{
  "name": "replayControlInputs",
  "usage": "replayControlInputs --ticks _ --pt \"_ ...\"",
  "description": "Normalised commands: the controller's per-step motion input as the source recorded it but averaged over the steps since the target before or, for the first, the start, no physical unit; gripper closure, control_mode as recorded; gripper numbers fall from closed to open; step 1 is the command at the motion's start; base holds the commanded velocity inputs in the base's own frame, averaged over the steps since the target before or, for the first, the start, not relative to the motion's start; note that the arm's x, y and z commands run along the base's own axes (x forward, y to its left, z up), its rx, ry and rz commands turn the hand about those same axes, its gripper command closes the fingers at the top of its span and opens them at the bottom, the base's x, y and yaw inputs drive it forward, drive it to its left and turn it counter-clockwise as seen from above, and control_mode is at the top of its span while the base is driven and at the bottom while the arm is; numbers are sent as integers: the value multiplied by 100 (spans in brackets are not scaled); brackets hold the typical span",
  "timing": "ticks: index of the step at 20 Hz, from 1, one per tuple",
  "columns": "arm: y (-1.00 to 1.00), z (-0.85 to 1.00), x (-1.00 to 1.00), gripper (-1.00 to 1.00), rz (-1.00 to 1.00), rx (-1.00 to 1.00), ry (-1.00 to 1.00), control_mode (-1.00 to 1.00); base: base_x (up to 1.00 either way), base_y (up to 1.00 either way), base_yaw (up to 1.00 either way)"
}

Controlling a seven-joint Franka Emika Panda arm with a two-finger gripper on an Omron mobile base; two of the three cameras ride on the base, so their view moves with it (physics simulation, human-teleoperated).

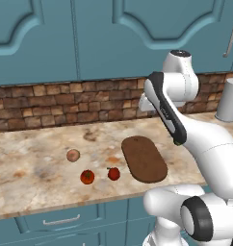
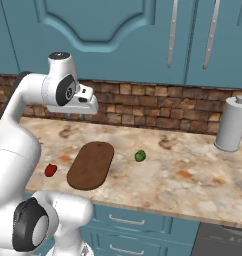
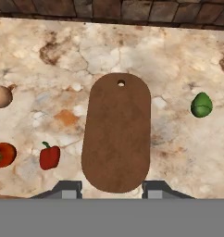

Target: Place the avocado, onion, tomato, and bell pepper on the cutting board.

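1. The hand [image 3: 112, 187] hovered high above the desk [image 3: 178, 152], its two dark fingertips [image 3: 67, 189] at the near end of the cutting board [image 3: 116, 132], spread wide open and gripping nothing.
2. The cutting board lay bare on the marbled desk, its small hole at the end toward the brick wall [image 2: 158, 107].
3. The avocado [image 3: 201, 104] sat well apart to the board's right, alone on that side.
4. To the board's left, the bell pepper [image 3: 49, 156] was nearest, close to the board's near end.
5. The tomato [image 3: 3, 154] rested just beyond the pepper, farther left of the board.
6. The onion [image 3: 1, 96] sat farthest left of the board, more toward the wall.
7. A paper towel roll [image 2: 231, 124] stood far right of the board, by the wall.
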Motion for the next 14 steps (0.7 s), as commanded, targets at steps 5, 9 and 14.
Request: replayControlInputs --ticks 5,9,14 --pt "20 0 -16 -100 0 0 -1 -100 0 0 0" --pt "38 -13 -23 -100 1 0 1 -100 0 0 0" --pt "61 -22 -13 -100 6 0 1 -100 0 0 0"
